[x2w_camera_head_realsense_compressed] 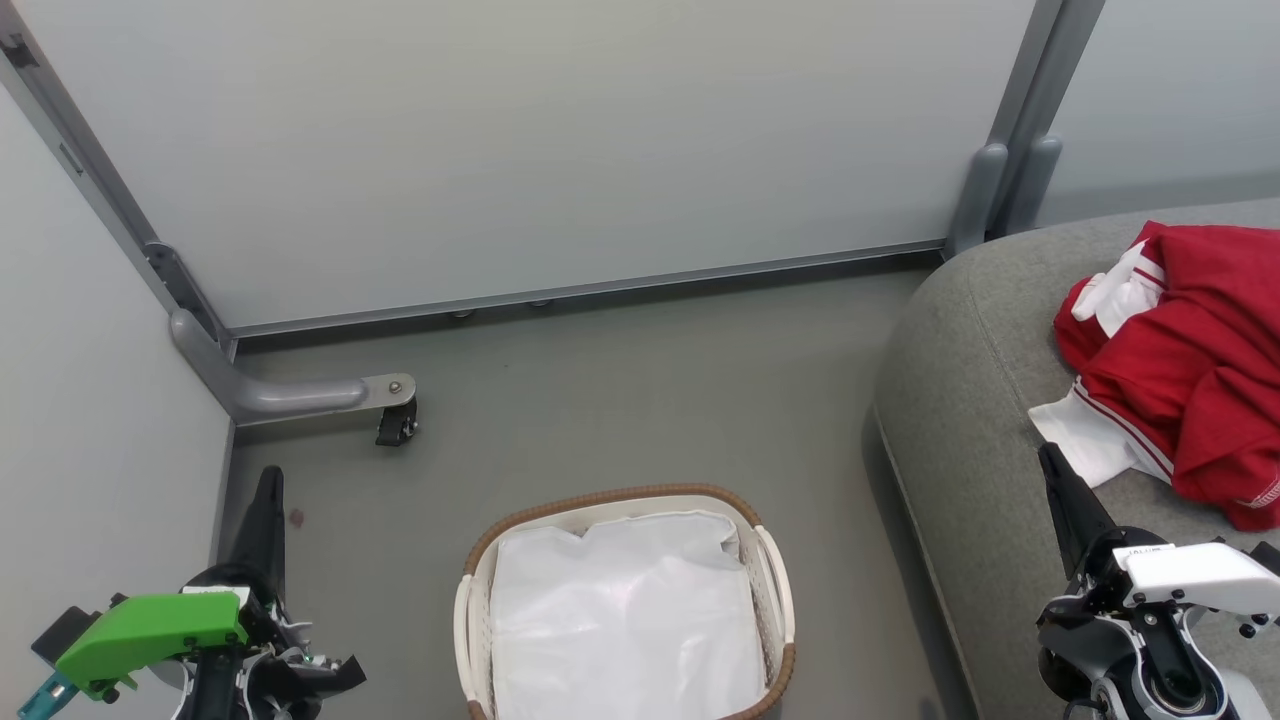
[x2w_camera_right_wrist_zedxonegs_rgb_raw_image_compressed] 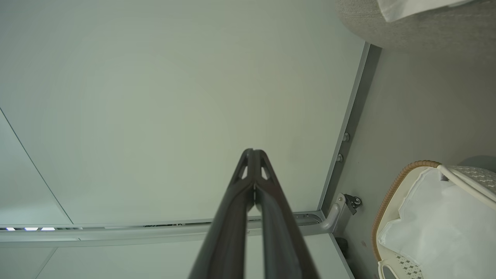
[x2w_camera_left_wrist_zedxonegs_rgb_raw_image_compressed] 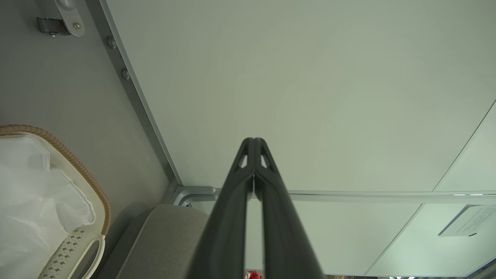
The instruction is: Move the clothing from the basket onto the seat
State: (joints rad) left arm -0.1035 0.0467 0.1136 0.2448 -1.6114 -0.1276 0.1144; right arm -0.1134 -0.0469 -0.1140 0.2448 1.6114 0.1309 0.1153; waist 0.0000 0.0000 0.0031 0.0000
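Observation:
The red clothing (x2w_camera_head_realsense_compressed: 1190, 360) with white panels lies crumpled on the grey seat (x2w_camera_head_realsense_compressed: 970, 400) at the right. On the floor in the middle stands the white basket (x2w_camera_head_realsense_compressed: 770, 570) with a brown woven rim, holding just its white liner (x2w_camera_head_realsense_compressed: 625, 610). My left gripper (x2w_camera_head_realsense_compressed: 270, 478) is at the lower left beside the basket, shut and holding nothing. My right gripper (x2w_camera_head_realsense_compressed: 1050, 458) is at the lower right over the seat's front edge, just below the clothing, shut and holding nothing. The wrist views show the fingertips pressed together in the left gripper (x2w_camera_left_wrist_zedxonegs_rgb_raw_image_compressed: 254, 140) and the right gripper (x2w_camera_right_wrist_zedxonegs_rgb_raw_image_compressed: 254, 151). The basket (x2w_camera_left_wrist_zedxonegs_rgb_raw_image_compressed: 77, 164) (x2w_camera_right_wrist_zedxonegs_rgb_raw_image_compressed: 391, 193) appears at their edges.
Pale partition panels (x2w_camera_head_realsense_compressed: 540, 140) with grey metal frames close off the back and left. A frame foot with a castor (x2w_camera_head_realsense_compressed: 395, 420) stands on the grey floor (x2w_camera_head_realsense_compressed: 640, 400) to the basket's far left. Open floor lies between basket and panels.

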